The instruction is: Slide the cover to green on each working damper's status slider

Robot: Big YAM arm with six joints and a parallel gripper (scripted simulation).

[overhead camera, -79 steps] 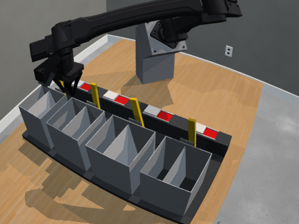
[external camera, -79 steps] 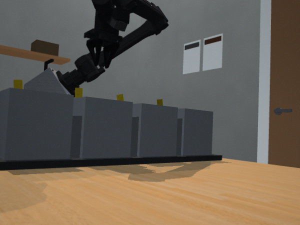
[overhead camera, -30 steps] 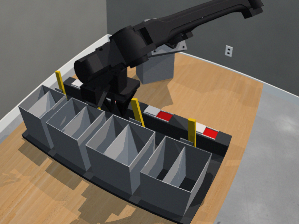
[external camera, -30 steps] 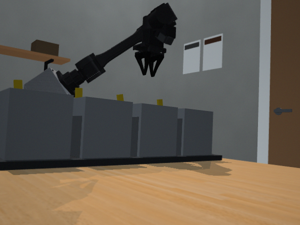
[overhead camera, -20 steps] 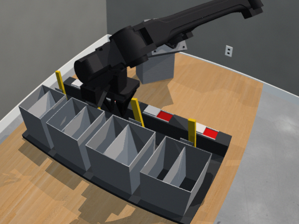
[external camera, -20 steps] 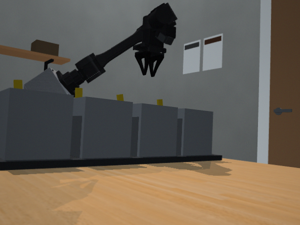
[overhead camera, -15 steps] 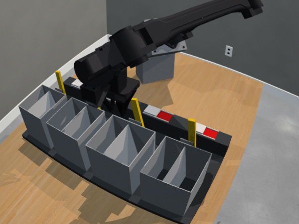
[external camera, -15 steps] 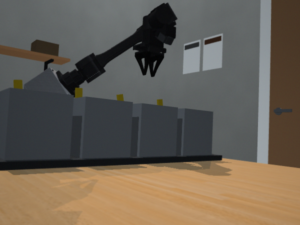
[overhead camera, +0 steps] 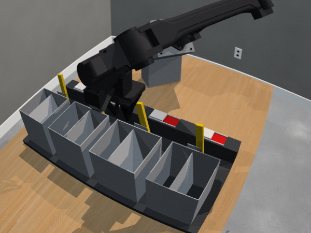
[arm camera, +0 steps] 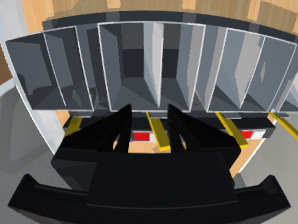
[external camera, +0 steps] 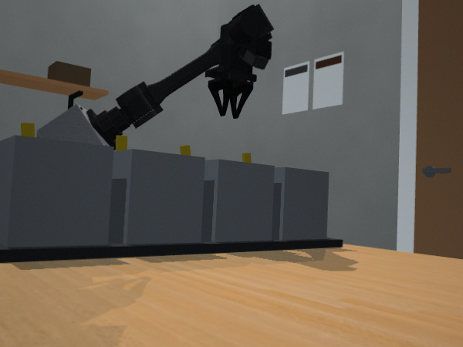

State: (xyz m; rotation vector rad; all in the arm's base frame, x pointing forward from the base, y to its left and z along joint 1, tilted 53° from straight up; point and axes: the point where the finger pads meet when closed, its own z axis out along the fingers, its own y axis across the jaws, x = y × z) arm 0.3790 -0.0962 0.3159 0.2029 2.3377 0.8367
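Four grey open-top duct dampers stand in a row on a black base (overhead camera: 42, 114) (overhead camera: 78, 129) (overhead camera: 127, 153) (overhead camera: 182, 178), each with a blade inside. Yellow levers stand behind them (overhead camera: 62, 85) (overhead camera: 142, 116) (overhead camera: 199, 137). The third slider (overhead camera: 171, 120) and fourth slider (overhead camera: 218, 139) show red beside their white covers. The first slider's white cover (overhead camera: 80, 86) is partly in view. My gripper (overhead camera: 122, 111) hangs high above the slider row near the second damper, as the exterior view shows (external camera: 231, 109). Its fingers stand partly apart and hold nothing. A red slider patch (arm camera: 140, 136) shows between them in the wrist view.
The arm's grey pedestal (overhead camera: 161, 70) stands beyond the slider rail. My arm hides the second slider and its lever in the top view. Walls close the far left side, and grey floor lies to the right of the wooden top.
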